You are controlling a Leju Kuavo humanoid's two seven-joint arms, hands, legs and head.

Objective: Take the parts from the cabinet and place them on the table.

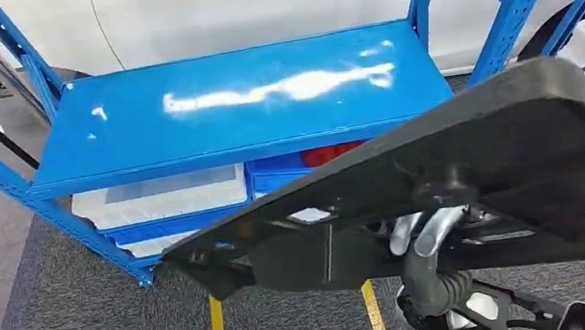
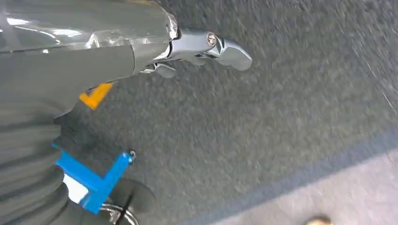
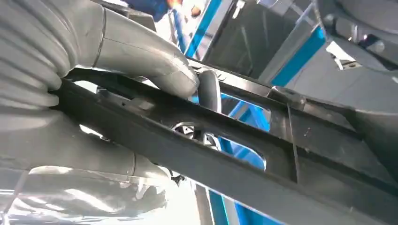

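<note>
Clearly the right hand has the part in its grip: in the right wrist view the thumb lies over one rail of the black frame and the other fingers wrap under it, so the rail is clamped between them. Gripping a rail rather than the broad face looks sensible, since the open frame gives the fingers something to close around.

From the head view the part is a long black plastic panel held out in front of the robot, tilted, its narrow ribbed end low toward the left and its wide flat end high on the right. It is clear of the cabinet, whose blue top shelf lies bare behind it; bins sit on the shelf below. So the pick looks done and the carry to the table is what remains.

The left hand hangs over grey carpet, holding nothing; its silver fingers look curled in. Probably it stays low to keep out of the panel's way.
</note>
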